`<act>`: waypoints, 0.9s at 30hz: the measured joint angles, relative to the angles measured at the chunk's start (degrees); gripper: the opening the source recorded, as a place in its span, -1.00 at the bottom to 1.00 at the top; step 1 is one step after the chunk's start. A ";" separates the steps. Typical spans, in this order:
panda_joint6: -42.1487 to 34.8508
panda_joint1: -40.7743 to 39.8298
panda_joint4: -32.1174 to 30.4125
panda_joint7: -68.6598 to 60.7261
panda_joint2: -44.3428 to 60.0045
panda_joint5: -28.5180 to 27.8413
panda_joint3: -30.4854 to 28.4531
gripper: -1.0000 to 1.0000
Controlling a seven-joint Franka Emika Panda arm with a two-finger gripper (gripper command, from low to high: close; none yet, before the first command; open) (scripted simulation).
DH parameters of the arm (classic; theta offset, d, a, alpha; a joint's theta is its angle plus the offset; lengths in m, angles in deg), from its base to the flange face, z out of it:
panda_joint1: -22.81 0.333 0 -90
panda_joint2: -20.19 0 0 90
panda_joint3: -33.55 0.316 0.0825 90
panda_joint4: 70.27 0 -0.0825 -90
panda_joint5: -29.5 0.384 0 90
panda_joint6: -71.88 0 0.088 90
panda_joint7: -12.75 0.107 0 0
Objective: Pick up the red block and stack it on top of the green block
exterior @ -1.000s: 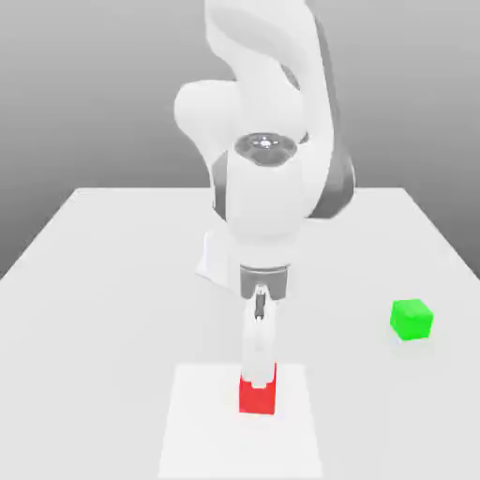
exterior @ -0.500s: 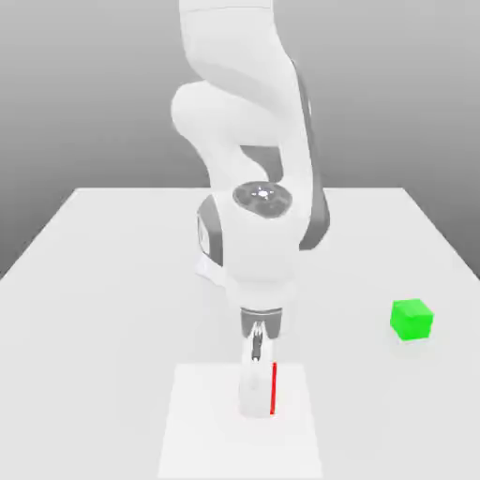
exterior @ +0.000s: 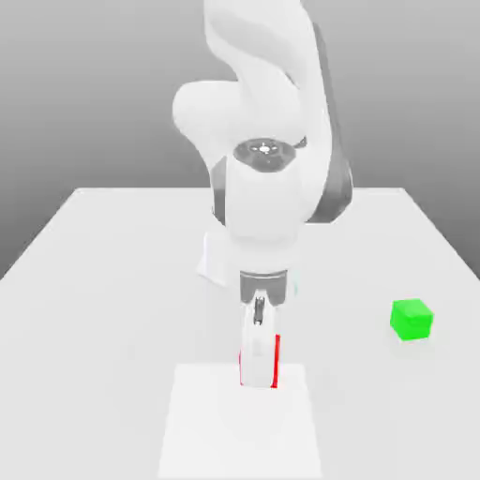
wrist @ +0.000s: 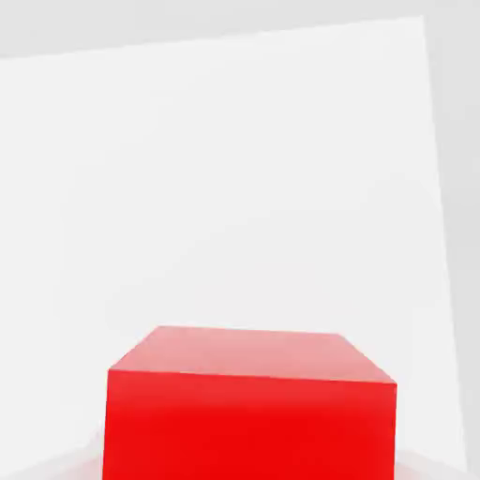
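The gripper (exterior: pixel 259 361) hangs over the far edge of the pale square patch (exterior: pixel 202 427) on the table (exterior: pixel 103 272), and the red block (exterior: pixel 275 359) sits between its jaws, showing as thin red strips on either side of the near finger; the jaws are closed narrow on it, holding it clear of the patch as far as the exterior view lets me judge. In the hand view the red block (wrist: pixel 249 403) looks square and level, with the white surface beyond it. The green block (exterior: pixel 412 319) rests on the table well apart from the gripper, toward the exterior view's right and a little farther back than the patch. The main risk from here is in the grip: only 2 narrow faces are pinched, so a quick sideways swing toward the green block could let the cube twist or slip. A second risk is travelling too low, which would knock the green block aside on arrival. A third is releasing off-centre; with 2 cubes of like size there is little margin, and an overhanging red block would likely tip off.
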 joint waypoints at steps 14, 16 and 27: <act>-7.69 22.41 -1.65 0.00 -10.64 13.02 15.40 -1.00; -8.36 26.40 -1.97 -0.24 -11.89 15.37 17.42 -1.00; -3.93 31.74 -2.74 3.17 -9.02 14.80 24.43 -1.00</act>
